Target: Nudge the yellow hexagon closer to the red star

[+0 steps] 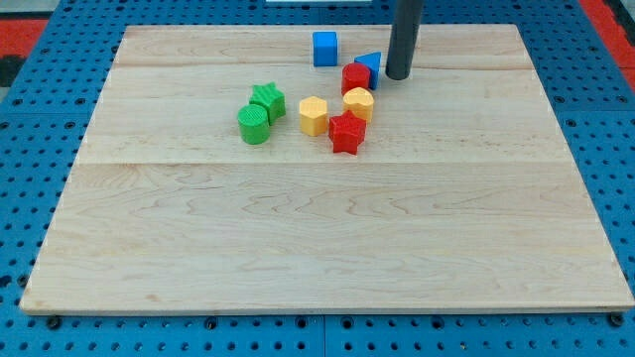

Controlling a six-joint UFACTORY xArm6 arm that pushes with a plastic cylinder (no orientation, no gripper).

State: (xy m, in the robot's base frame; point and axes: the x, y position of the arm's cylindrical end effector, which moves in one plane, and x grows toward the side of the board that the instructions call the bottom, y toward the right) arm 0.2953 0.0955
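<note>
Yellow hexagon [314, 115] near the board's top centre, red star [347, 133] just to its right, nearly touching, my tip [398, 76] further right and higher, well apart from the hexagon, a bare rod, nothing to open or close

Setting: we're looking at a robot lab bench, a test rig rather than any home or shop.
Base: a blue perforated metal plate [595, 149] shows around the whole scene, its regular holes typical of a lab mounting surface.
Work surface: a pale wooden board [327, 238] made of joined planks lies flat on that plate.
Props: small coloured plastic blocks, among them a blue cube [324, 48] and a green cylinder [254, 124], sit like experiment pieces.
Machine: a straight dark rod [404, 35] comes down from the view's top.
</note>
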